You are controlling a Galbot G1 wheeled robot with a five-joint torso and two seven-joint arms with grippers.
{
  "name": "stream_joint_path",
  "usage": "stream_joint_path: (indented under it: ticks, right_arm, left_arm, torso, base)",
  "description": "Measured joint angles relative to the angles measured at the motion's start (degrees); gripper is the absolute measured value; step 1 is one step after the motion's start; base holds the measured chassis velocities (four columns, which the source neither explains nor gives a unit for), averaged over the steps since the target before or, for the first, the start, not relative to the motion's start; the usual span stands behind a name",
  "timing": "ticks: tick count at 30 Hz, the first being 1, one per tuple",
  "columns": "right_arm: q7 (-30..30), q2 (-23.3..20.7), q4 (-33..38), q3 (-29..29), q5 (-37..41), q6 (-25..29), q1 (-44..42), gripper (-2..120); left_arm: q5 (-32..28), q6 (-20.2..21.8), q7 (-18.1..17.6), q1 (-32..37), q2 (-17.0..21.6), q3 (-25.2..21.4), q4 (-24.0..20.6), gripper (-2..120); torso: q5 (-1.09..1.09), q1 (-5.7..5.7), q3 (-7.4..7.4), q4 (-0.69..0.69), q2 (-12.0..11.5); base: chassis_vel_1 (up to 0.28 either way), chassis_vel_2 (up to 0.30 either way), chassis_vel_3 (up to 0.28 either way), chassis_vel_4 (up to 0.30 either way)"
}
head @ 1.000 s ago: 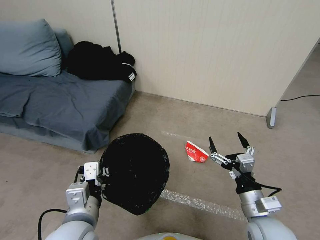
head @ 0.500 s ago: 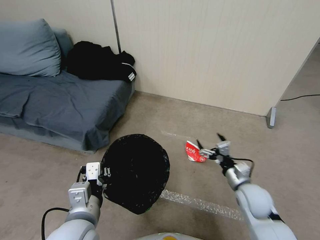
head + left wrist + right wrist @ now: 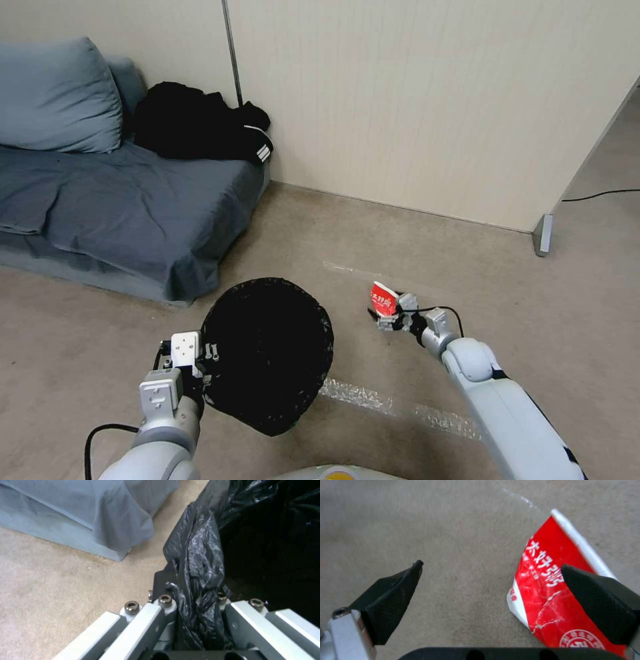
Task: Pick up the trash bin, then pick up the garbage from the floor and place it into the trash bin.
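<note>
Black bag (image 3: 267,353) hides the trash bin's white wall; paper cup (image 3: 560,592) cut off.

Even, soft indoor light falls from above, leaving faint shadows on the carpet (image 3: 320,227). The bin's black bag (image 3: 200,555) shows dull glare on its folds, its inside swallowed in darkness. Both wrist views are soft, blurred toward the edges

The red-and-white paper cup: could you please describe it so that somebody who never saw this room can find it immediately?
Start from the beige wall panel and look down at the grey carpet floor in front of it. There, right of the black-lined trash bin, lies a flattened red-and-white paper cup with white characters, at the right end effector, which is open. It is the only red thing on the floor.
</note>
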Motion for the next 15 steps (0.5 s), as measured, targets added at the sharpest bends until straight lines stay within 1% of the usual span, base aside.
stream_joint_path:
  ticks: [1, 3, 4, 5, 8, 11, 15]
  right_arm:
    - [-0.3, 0.2, -1.1, 0.1, -0.3, 0.5, 0.5, 100]
    - [-1.5, 1.1, -6.2, 1.1, -1.5, 2.8, 3.3, 100]
    - [-1.5, 1.1, -6.2, 1.1, -1.5, 2.8, 3.3, 100]
    - [-2.1, 1.4, -9.1, 2.3, -2.1, 3.9, 5.3, 100]
    - [-2.3, 1.5, -10.9, 3.5, -2.3, 4.5, 7.0, 100]
    - [-2.3, 1.0, -10.6, 4.1, -2.1, 4.5, 7.5, 100]
    - [-1.9, -0.3, -6.8, 4.7, -1.0, 3.2, 6.0, 100]
  left_arm:
    - [0.0, 0.0, 0.0, 0.0, 0.0, 0.0, 0.0, 3]
    - [0.0, 0.0, 0.0, 0.1, 0.1, 0.1, 0.1, 3]
    - [0.0, 0.0, 0.0, 0.1, 0.1, 0.1, 0.1, 3]
    - [0.0, 0.0, 0.0, 0.2, 0.2, 0.1, 0.1, 3]
    - [0.0, 0.0, 0.0, 0.4, 0.4, 0.1, 0.1, 3]
    - [0.0, 0.0, 0.0, 0.5, 0.5, 0.1, 0.1, 3]
    - [0.1, 0.0, 0.0, 0.5, 0.5, 0.2, 0.1, 3]
  torso:
    - [0.00, 0.00, 0.00, 0.00, 0.0]
    - [0.00, 0.00, 0.00, 0.02, 0.0]
    - [0.00, 0.00, 0.00, 0.02, 0.0]
    - [0.00, 0.00, 0.00, 0.02, 0.0]
    - [-0.01, 0.00, 0.00, 0.02, 0.0]
    - [-0.01, 0.00, -0.01, 0.02, 0.0]
    - [-0.01, 0.00, -0.01, 0.02, 0.0]
  base:
    - [0.000, 0.000, 0.000, 0.000]
    - [0.000, 0.000, 0.000, 0.000]
    - [0.000, 0.000, 0.000, 0.000]
    - [0.000, 0.000, 0.000, 0.000]
    - [0.000, 0.000, 0.000, 0.000]
    - [0.000, 0.000, 0.000, 0.000]
    - [0.000, 0.000, 0.000, 0.000]
